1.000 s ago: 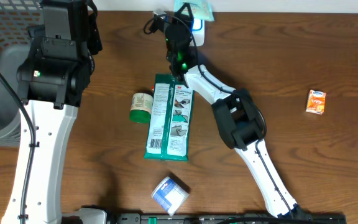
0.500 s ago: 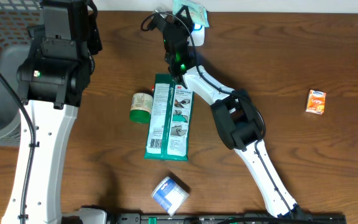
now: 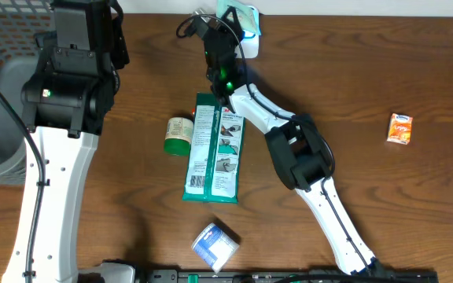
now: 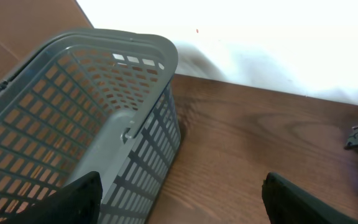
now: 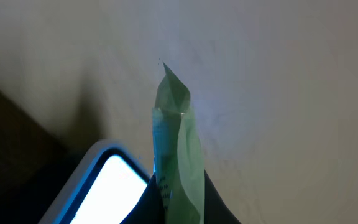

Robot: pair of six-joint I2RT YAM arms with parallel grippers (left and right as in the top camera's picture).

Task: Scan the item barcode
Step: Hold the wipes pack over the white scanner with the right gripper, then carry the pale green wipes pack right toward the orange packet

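Right gripper (image 5: 180,210) pinches a thin pale-green plastic pouch (image 5: 178,149), held upright just beside the glowing white barcode scanner with blue rim (image 5: 104,186) at the far edge of the wooden table (image 3: 384,71). Pouch print is unreadable. Left gripper (image 4: 185,202) is spread wide near the grey plastic mesh basket (image 4: 143,48). On the table: a long green package with white label (image 3: 215,149), text too small to read; a green-lidded jar (image 3: 179,135); a small orange box (image 3: 400,128).

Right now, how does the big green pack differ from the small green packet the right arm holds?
The big green pack lies flat on the table; the small green packet is gripped in the right jaws. The pack is long and dark, the packet short and pale. Both are green.
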